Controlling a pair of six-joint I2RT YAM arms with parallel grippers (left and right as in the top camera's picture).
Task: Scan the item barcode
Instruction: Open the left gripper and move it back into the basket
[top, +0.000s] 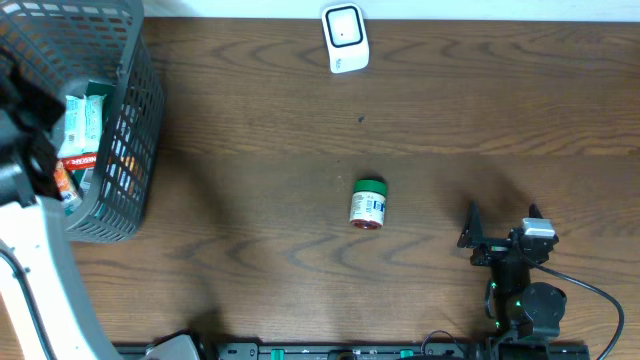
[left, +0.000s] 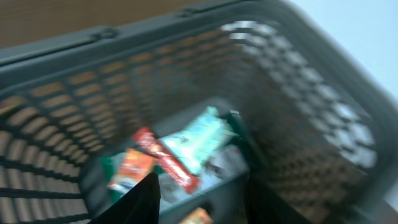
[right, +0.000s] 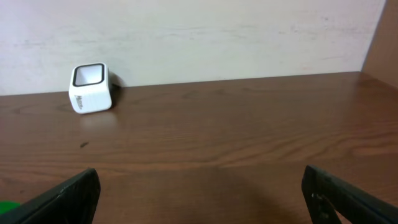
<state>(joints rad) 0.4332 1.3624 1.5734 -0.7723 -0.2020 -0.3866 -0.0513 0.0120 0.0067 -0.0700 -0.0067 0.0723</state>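
Jaws of the right gripper (top: 502, 212) stand spread as wide as they go, with nothing between them. It sits low over the near right part of the table (top: 250, 120), and its two dark fingers (right: 62, 199) frame bare wood in the right wrist view. The left gripper (left: 200, 190) hangs over the basket (top: 130, 150), its jaws part way apart. The left wrist view is blurred, but a clear gap shows between the fingers and nothing looks clamped in it.

The table is dark brown wood with a pale wall behind its far edge. The basket is grey plastic mesh and stands at the far left corner. It holds several packets, among them a teal packet (left: 202, 140), a red bar (left: 168, 162) and an orange packet (left: 132, 171).

The bottle (top: 368, 205) stands upright on open wood near the middle of the table. It is well apart from both grippers and left of the right one. It is small and stubby, with a green cap on top, a white label with blue print around the body, and a dark reddish base. No barcode can be made out.

The scanner (top: 343, 38) is a small white block with a dark window. It stands at the far edge, beyond the bottle.
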